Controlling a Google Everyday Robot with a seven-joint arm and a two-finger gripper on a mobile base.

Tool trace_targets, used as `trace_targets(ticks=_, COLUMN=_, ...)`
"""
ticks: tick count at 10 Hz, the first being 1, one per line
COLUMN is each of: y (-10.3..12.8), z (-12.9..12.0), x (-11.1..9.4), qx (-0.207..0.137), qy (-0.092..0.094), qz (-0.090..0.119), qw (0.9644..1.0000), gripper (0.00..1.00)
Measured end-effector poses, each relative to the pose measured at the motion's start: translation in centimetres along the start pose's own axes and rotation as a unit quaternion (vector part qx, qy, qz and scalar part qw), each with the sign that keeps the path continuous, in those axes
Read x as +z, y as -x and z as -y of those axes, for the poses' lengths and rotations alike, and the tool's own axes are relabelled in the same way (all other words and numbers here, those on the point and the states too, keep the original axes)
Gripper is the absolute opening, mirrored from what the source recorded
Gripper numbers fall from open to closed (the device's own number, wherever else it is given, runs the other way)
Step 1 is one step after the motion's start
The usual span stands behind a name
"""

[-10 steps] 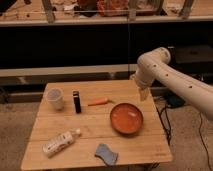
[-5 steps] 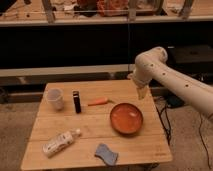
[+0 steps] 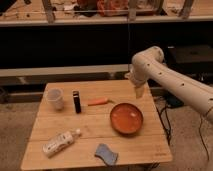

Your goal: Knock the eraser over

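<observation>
Black, the eraser [image 3: 76,101] is standing upright at 3 o'clock of the cup [image 3: 55,98], while the gripper [image 3: 138,92], seemingly released and empty, is hanging well apart at 1 o'clock of the bowl [image 3: 126,118], probably preparing a sideways push.

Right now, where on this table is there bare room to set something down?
Bare: the middle of the table, between eraser, bowl and bottle; also the front right corner beside the cloth. Crowded: back left, cup beside eraser. The gripper hangs near the back right edge, jaws open.
</observation>
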Motion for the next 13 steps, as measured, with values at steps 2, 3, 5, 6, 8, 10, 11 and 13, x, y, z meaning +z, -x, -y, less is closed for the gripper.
trace_targets(ticks=2, y=0.6, z=0.6, x=0.2, qx=-0.007, qy=-0.002, qz=0.001, qw=1.0000, gripper=0.80)
trace_targets(ticks=3, y=0.7, z=0.7, x=0.3, qx=-0.009, qy=-0.002, qz=0.001, qw=1.0000, gripper=0.80)
trace_targets(ticks=5, y=1.1, z=1.2, x=0.5, qx=-0.015, qy=-0.005, qz=0.002, qw=0.9999, gripper=0.80)
trace_targets(ticks=6, y=1.6, z=1.6, x=0.7, qx=-0.020, qy=-0.006, qz=0.003, qw=0.9998, gripper=0.80)
trace_targets(ticks=8, y=2.0, z=2.0, x=0.8, qx=-0.024, qy=-0.007, qz=0.003, qw=0.9997, gripper=0.80)
trace_targets(ticks=10, y=2.2, z=2.3, x=1.0, qx=-0.027, qy=-0.009, qz=0.004, qw=0.9996, gripper=0.80)
trace_targets(ticks=11, y=2.6, z=2.6, x=1.1, qx=-0.032, qy=-0.011, qz=0.004, qw=0.9994, gripper=0.80)
trace_targets(ticks=13, y=3.3, z=3.1, x=1.3, qx=-0.037, qy=-0.012, qz=0.005, qw=0.9992, gripper=0.80)
